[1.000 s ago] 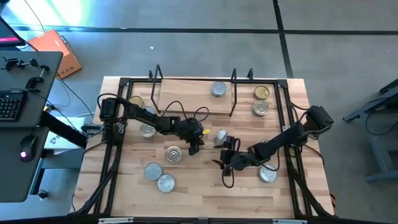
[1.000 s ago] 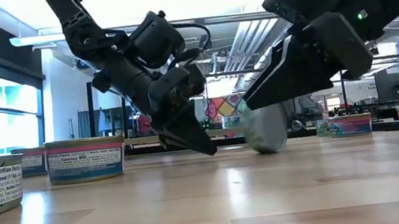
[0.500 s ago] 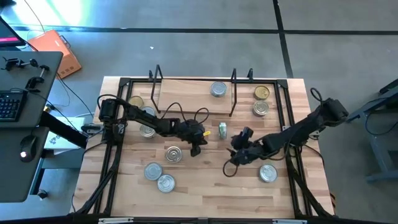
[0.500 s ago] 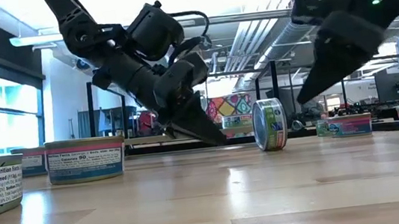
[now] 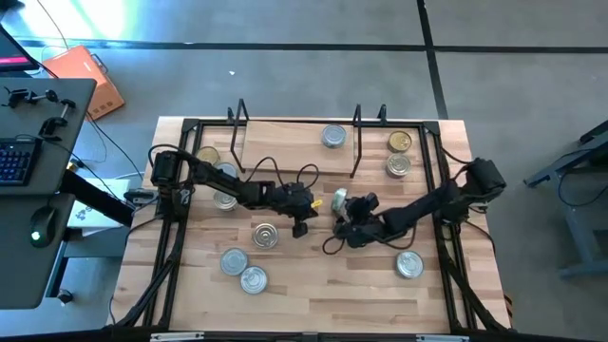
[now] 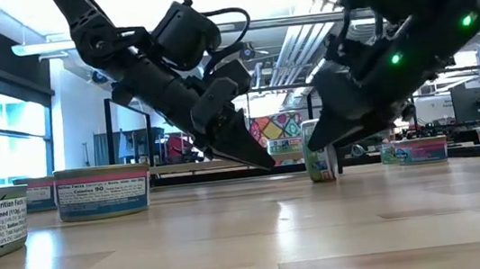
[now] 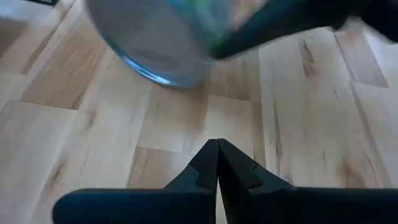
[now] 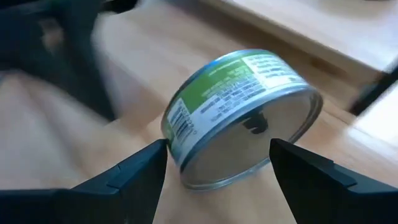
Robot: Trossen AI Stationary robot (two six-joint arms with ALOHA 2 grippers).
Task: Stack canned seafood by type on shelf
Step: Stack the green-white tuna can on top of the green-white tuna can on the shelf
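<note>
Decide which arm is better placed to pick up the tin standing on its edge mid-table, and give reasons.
Right. The right gripper is open with the green-labelled tin between its fingers; the left gripper is shut beside it.

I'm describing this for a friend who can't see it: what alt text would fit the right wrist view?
A green-labelled tin stands tilted on its edge on the wooden tabletop, its silver face towards the camera, framed between the open fingers of the right end effector. The left fingertip is right up against the tin's side, and a blurred dark arm shows behind.
</note>
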